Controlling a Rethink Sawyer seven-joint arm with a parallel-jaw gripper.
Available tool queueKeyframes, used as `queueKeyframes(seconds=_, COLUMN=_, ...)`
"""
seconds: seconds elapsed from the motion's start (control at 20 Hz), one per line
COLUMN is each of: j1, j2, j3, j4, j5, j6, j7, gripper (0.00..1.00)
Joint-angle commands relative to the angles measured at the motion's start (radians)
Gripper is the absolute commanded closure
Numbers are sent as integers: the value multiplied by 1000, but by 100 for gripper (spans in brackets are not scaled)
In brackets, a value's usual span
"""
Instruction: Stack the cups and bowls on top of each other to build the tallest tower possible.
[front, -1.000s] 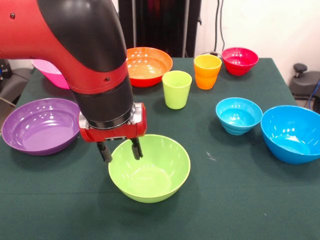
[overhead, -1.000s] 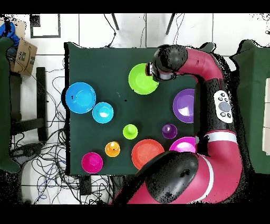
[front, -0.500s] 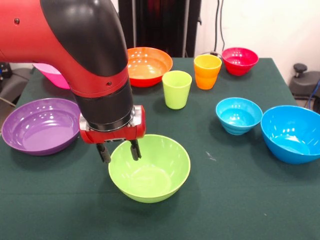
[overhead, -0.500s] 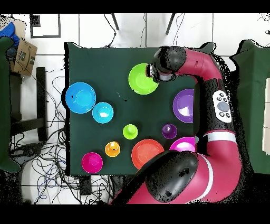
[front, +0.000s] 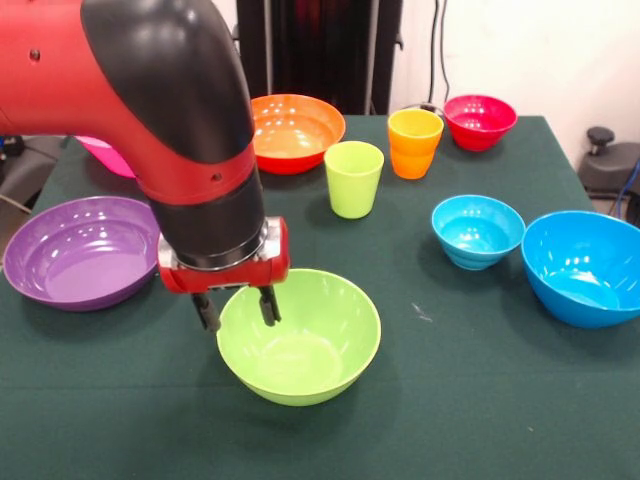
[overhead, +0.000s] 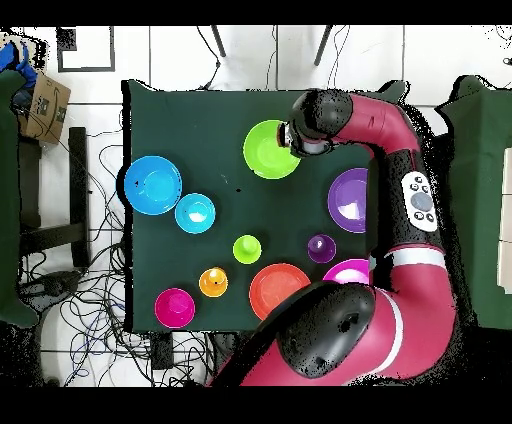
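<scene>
Front view is showing the gripper (front: 236, 306) straddling the near-left rim of the lime green bowl (front: 299, 335), one finger hanging outside the wall and one inside, the jaws standing apart with no sign of a pinch, probably lining up a rim grasp for lifting. That bowl is sitting alone at the table's (front: 470, 400) front, while the other bowls and cups are lying scattered, nothing stacked yet.

Green-clothed table (front: 480, 400), white wall (front: 560, 50)
</scene>
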Motion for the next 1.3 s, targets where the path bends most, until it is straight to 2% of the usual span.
queueKeyframes(seconds=0.05, j1=0, j2=123, j3=53, j4=-93, j5=-109, j6=-34, j7=-341, gripper=0)
queueKeyframes(seconds=0.4, j1=3, j2=160, j3=54, j4=-181, j5=-135, j6=3, j7=-363, gripper=0)
queueKeyframes(seconds=0.6, j1=3, j2=168, j3=55, j4=-187, j5=-134, j6=-5, j7=-361, gripper=0)
queueKeyframes(seconds=1.15, j1=9, j2=143, j3=56, j4=-141, j5=-118, j6=-24, j7=-350, gripper=0)
queueKeyframes(seconds=1.25, j1=-2, j2=148, j3=70, j4=-127, j5=-89, j6=-44, j7=-307, gripper=0)
queueKeyframes(seconds=1.3, j1=-2, j2=154, j3=74, j4=-133, j5=-78, j6=-28, j7=-294, gripper=100)
